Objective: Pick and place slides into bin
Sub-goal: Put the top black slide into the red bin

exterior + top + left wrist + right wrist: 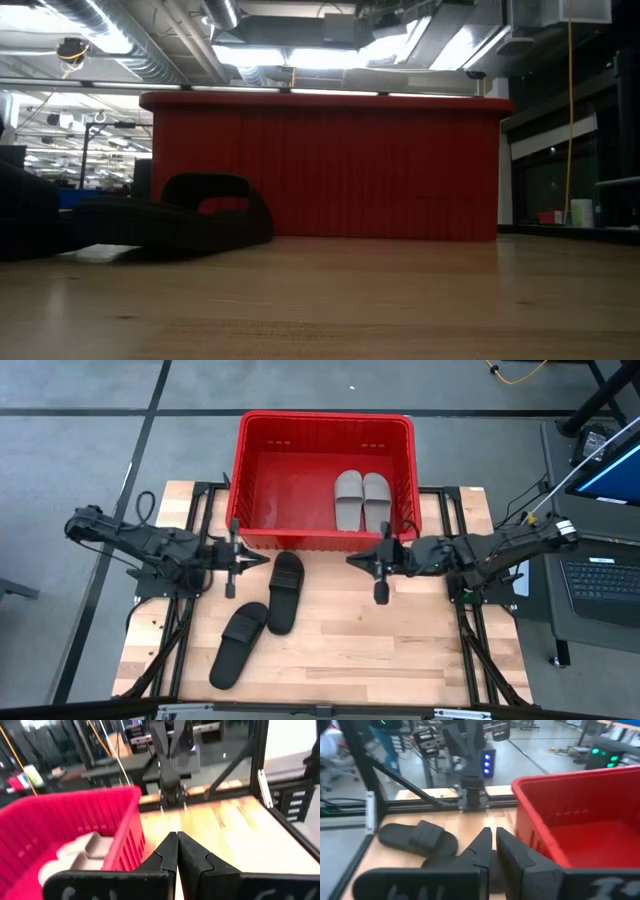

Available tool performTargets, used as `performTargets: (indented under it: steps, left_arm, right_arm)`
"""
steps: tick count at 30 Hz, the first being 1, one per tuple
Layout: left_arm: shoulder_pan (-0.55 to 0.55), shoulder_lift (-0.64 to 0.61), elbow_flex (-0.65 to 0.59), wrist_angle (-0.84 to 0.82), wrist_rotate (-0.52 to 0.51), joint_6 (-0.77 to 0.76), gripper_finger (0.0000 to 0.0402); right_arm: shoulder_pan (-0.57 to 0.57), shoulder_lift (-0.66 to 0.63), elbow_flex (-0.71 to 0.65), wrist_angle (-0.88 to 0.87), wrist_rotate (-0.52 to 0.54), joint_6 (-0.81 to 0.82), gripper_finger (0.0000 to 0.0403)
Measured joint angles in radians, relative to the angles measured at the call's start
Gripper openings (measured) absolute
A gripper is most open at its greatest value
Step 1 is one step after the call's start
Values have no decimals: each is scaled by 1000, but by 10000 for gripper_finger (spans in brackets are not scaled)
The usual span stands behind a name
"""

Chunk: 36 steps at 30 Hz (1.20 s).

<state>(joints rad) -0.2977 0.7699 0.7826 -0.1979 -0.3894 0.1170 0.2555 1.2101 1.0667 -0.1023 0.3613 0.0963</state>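
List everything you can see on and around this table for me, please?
grey slides: two, light grey, side by side inside the bin, right part.
black slides: two, matte black, on the table in front of the bin, left of centre; second one nearer the front edge.
bin: one, red, at the table's back.
table: one, light wood.
left gripper: dark, shut, empty, beside the black slides.
right gripper: dark, empty, before the bin.

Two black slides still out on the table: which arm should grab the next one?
Probably left. The left pincer sits right beside the nearer black slide, with the other black slide also on its side. The right pincer is farther off, by the bin, empty.
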Motion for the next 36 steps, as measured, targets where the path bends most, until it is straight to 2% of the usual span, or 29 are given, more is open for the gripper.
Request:
performTargets:
  steps: [6,14,21,26,31,36]
  left_arm:
    - [0,147,64,-20,-24,-29,3]
    - [-5,329,201,-113,-10,-85,3]
    - [-41,376,298,-330,-20,-155,3]
    - [-60,427,337,-492,-18,-242,2]
    - [-76,466,361,-570,-26,-246,3]
    - [-73,448,363,-580,-31,-246,5]
  right_arm:
    - [22,-81,-148,100,-102,3,15]
    - [27,-144,-190,98,-101,-9,6]
    - [26,-149,-185,98,-101,-50,24]
    - [25,-148,-185,98,-101,-51,20]
    - [6,-148,-185,98,-101,-28,10]
    - [-5,-148,-184,98,-101,-24,8]
